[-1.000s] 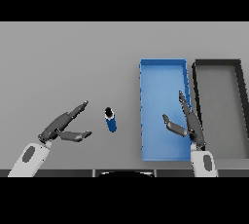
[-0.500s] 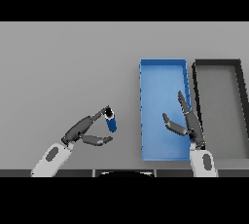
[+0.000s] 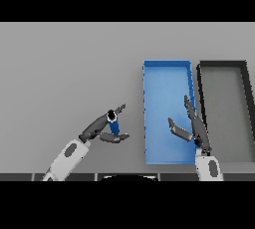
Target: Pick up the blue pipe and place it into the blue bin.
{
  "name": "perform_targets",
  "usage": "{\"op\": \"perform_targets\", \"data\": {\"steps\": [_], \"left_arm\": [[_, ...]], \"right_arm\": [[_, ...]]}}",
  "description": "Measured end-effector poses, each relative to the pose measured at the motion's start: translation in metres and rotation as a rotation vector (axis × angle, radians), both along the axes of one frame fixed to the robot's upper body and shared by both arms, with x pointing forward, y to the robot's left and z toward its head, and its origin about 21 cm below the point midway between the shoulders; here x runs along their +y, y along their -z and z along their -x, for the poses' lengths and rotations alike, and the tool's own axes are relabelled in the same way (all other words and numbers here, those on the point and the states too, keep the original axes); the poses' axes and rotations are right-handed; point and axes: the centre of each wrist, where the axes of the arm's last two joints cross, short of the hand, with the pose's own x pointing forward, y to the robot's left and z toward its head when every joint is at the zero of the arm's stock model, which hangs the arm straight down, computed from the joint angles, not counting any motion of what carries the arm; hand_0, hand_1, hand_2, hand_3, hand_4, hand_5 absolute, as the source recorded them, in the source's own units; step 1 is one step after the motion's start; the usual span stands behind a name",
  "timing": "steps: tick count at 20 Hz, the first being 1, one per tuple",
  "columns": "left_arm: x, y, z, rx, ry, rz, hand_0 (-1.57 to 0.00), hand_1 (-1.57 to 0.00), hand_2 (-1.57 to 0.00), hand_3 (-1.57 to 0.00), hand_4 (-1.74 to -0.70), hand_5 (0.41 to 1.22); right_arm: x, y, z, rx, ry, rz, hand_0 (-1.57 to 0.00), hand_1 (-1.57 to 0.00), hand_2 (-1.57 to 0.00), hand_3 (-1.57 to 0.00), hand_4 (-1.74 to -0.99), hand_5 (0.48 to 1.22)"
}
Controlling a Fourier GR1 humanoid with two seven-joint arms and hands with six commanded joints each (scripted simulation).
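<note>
Left hand [image 3: 102, 129] now arrived at blue pipe [image 3: 113, 124], fingers and thumb bracketing it, not yet pinched. Grasp imminent; blue bin [image 3: 166, 66] empty. Right hand [image 3: 193, 128] spread, idle.

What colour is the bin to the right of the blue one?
Dark grey, nearly black bin, seen in the head view.

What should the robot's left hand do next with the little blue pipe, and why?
Probably curl its fingers shut round the blue pipe. The left hand sits right at the pipe, fingers on one side and thumb on the other, but hasn't gripped or lifted it. The blue bin waits to the right.
</note>
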Motion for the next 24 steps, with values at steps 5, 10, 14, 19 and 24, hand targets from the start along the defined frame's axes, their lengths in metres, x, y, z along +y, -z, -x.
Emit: {"op": "perform_targets", "data": {"steps": [5, 10, 14, 19, 24], "left_arm": [[-0.013, 0.003, -0.001, 0.055, 0.009, 0.107, -0.34, -0.5, -0.63, -0.69, -1.39, 0.828], [-0.021, 0.006, 0.005, 0.078, 0.021, 0.162, -1.17, -1.22, -1.26, -1.25, -1.62, 1.092], [-0.026, 0.002, 0.007, 0.029, 0.026, 0.162, -1.41, -1.43, -1.44, -1.4, -1.68, 1.168], [-0.042, -0.024, 0.005, -0.074, 0.068, 0.27, -1.52, -1.52, -1.53, -1.45, -1.71, 1.204], [-0.055, -0.058, 0.001, -0.117, 0.123, 0.311, -1.55, -1.56, -1.56, -1.45, -1.72, 1.215]], "right_arm": [[-0.001, -0.001, -0.001, -0.006, -0.005, -0.012, 0.0, 0.0, 0.0, 0.0, -1.322, 0.666], [-0.004, -0.003, -0.005, -0.018, 0.006, 0.001, 0.0, 0.0, 0.0, 0.0, -1.307, 0.666], [-0.004, -0.003, -0.008, -0.007, 0.001, 0.019, 0.0, 0.0, 0.0, 0.0, -1.281, 0.663], [-0.004, -0.001, -0.01, -0.025, -0.008, 0.02, 0.0, 0.0, 0.0, 0.0, -1.28, 0.663], [-0.003, 0.002, -0.007, -0.019, -0.003, 0.048, 0.0, 0.0, 0.0, 0.0, -1.275, 0.683]]}}
